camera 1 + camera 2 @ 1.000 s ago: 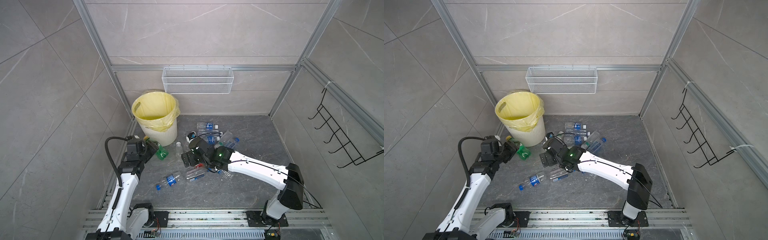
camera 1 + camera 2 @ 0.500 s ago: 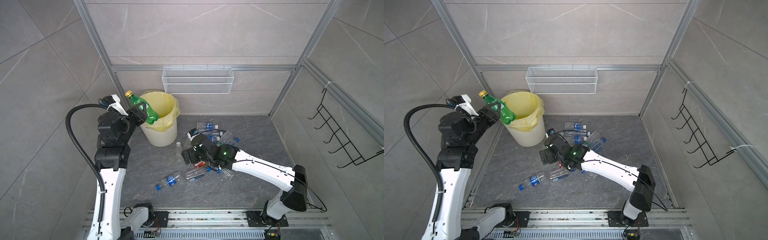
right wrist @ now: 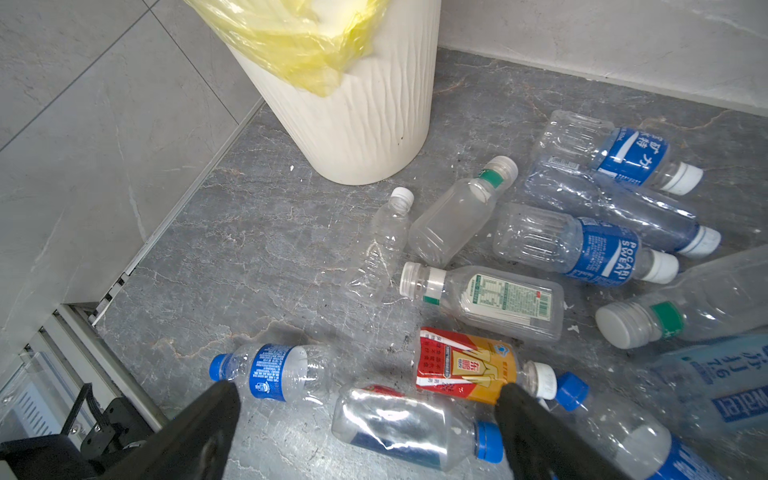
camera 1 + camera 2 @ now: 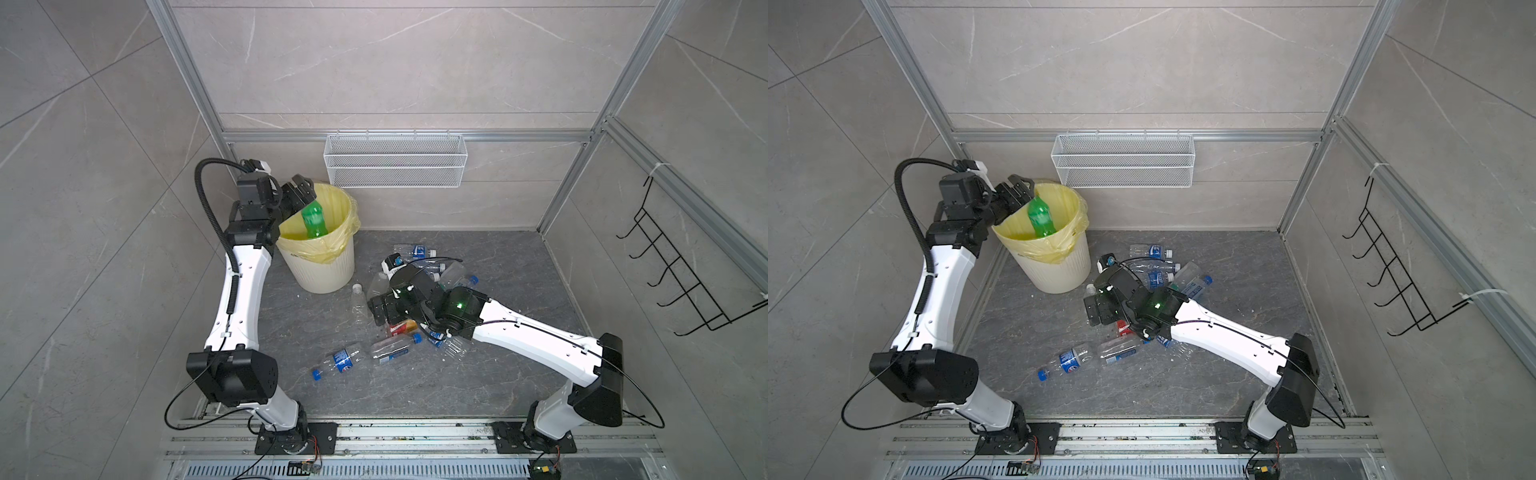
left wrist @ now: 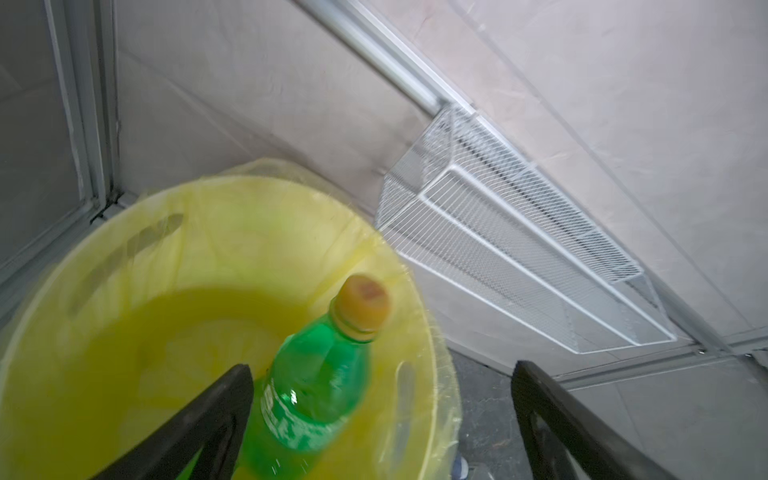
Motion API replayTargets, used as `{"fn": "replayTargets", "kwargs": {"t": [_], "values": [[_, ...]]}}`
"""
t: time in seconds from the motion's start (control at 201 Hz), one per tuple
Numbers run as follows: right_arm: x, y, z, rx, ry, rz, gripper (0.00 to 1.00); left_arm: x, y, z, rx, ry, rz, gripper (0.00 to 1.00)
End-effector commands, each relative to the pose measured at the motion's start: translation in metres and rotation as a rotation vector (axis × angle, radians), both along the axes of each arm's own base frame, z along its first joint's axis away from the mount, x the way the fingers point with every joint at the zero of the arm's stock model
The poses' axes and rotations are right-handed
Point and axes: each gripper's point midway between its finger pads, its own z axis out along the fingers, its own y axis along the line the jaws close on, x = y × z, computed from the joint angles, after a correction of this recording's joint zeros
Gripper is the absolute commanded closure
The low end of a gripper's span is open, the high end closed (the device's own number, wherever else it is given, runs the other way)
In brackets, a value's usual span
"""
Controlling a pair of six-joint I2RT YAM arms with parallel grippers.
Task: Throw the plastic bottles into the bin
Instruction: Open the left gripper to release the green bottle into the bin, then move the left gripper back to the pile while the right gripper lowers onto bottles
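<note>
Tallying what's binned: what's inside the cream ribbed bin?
One green plastic bottle with a yellow cap, cap up. No other bottle shows; it and the left gripper cover part of the floor of the cream ribbed bin.

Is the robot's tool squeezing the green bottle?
No, the left tool is wide open, with a clear gap beside the green bottle over the bin.

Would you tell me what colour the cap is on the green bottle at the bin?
Yellow-orange; the cap shows best in the left wrist view.
</note>
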Motion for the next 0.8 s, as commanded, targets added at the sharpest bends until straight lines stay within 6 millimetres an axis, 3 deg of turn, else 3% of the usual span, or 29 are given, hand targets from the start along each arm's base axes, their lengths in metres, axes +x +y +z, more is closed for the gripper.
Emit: {"fn": "replayTargets", "kwargs": {"t": [0.0,0.194,0.393,0.528,0.637,0.792], "values": [[-0.002,-0.018,0.004,-0.008,-0.006,-0.037,0.0,-0.025,-0.009,0.044,0.017,-0.102,-0.032,0.0],[0.0,-0.026,-0.005,-0.029,0.0,-0.053,0.0,-0.043,-0.03,0.054,0.064,-0.12,-0.082,0.0],[0.0,-0.043,-0.02,-0.058,0.016,-0.095,0.0,-0.064,-0.084,0.043,0.152,-0.095,-0.203,0.0],[-0.003,-0.067,-0.036,-0.093,0.035,-0.132,0.0,-0.077,-0.126,0.02,0.194,-0.052,-0.295,0.0],[-0.008,-0.09,-0.051,-0.126,0.054,-0.166,0.0,-0.083,-0.157,-0.013,0.209,0.009,-0.378,0.0],[-0.017,-0.13,-0.083,-0.194,0.101,-0.24,0.0,-0.089,-0.183,-0.061,0.173,0.107,-0.441,0.0]]}}
